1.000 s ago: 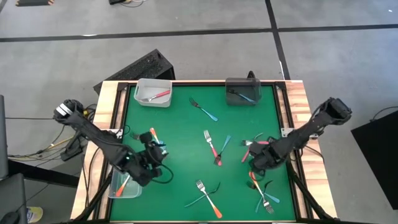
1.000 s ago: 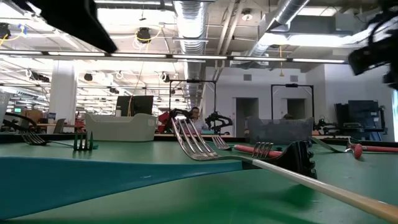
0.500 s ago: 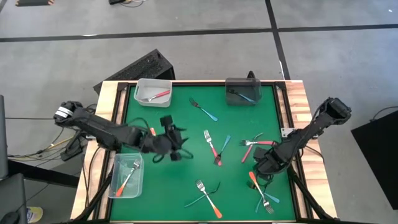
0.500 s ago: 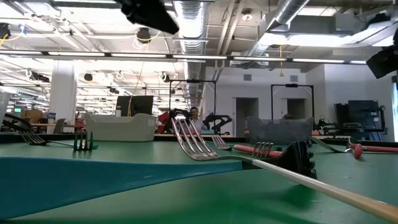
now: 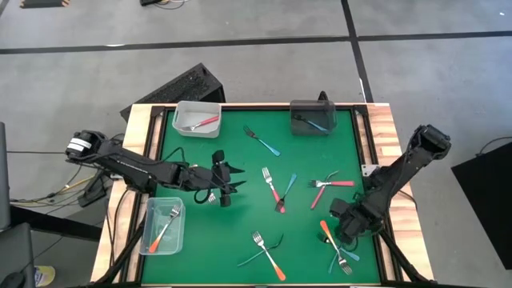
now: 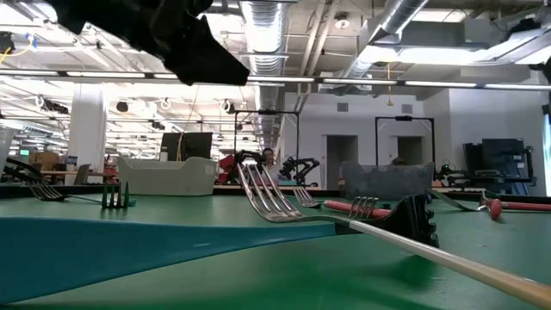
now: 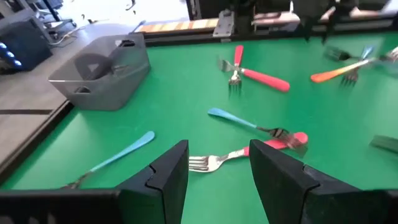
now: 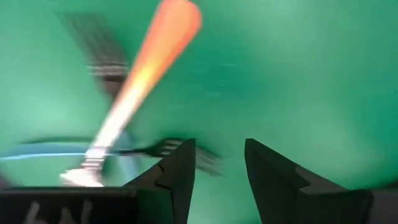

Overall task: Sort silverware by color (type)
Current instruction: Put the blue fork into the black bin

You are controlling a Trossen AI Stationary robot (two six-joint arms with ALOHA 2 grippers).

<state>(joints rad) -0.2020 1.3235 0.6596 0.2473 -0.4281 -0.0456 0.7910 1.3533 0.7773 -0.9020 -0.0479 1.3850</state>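
Both grippers, left gripper (image 5: 226, 189) and right gripper (image 5: 346, 230), hold jaws apart, gripping nothing.

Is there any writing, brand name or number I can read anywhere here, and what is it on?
None can be read.
Pale marks on the dark part at the edge of the right wrist view, beside the right gripper: blurred, unreadable.
The forks, the clear bins and the dark grey bin: no visible lettering.

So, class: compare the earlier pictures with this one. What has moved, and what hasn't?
The left hand swung from the clear bin at the near-left corner towards the table's middle, open and empty. The right hand moved level nearer, over the orange-handled fork. The scattered forks and bins stayed put.
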